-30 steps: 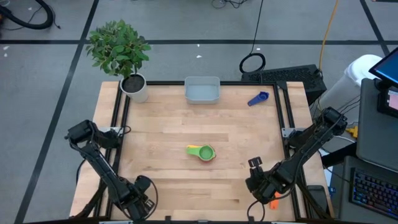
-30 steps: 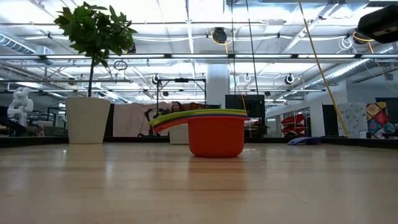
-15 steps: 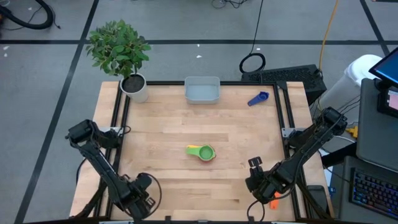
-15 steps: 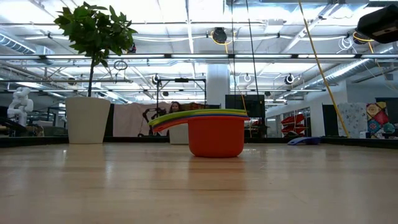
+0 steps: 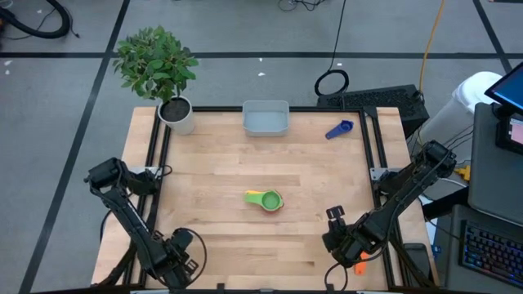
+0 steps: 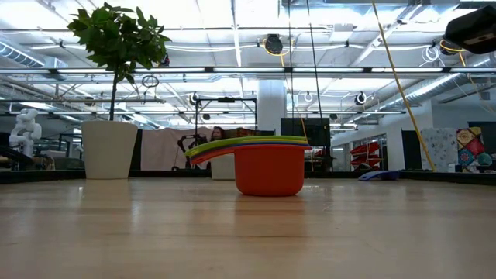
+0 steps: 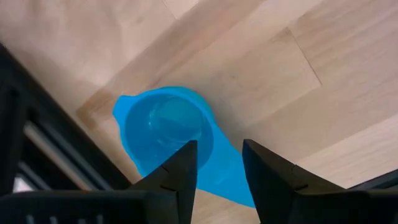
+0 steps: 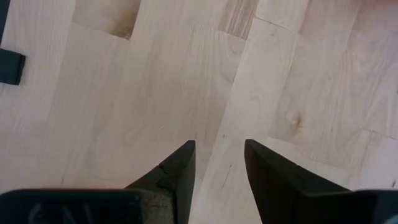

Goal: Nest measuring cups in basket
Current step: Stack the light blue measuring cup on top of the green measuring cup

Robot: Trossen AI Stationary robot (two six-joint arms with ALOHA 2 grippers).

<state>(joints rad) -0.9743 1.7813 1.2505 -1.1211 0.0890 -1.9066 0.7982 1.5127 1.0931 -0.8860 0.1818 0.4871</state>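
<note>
A light blue measuring cup (image 7: 163, 127) sits upright on the wood at the table's near left corner, beside the dark frame rail. Its flat handle (image 7: 225, 177) points back between my left gripper's fingers. My left gripper (image 7: 219, 144) (image 5: 178, 251) is open above it, one finger on each side of the handle, and hides the cup in the high view. A nested stack of cups (image 5: 265, 199) (image 6: 267, 167), red outermost, stands mid-table. One dark blue cup (image 5: 339, 129) lies near the far right corner. The basket (image 5: 265, 118) sits at the far edge. My right gripper (image 8: 217, 165) (image 5: 333, 233) is open over bare wood near the near right corner.
A white plant pot (image 5: 178, 114) (image 6: 108, 149) with a leafy plant stands at the far left corner. Dark frame rails (image 5: 155, 163) run along the table's left and right sides. Open wood lies between the stack and the basket.
My left gripper has shifted slightly toward the table's left edge at the near left corner. The cups, the basket and my right arm have kept still.
</note>
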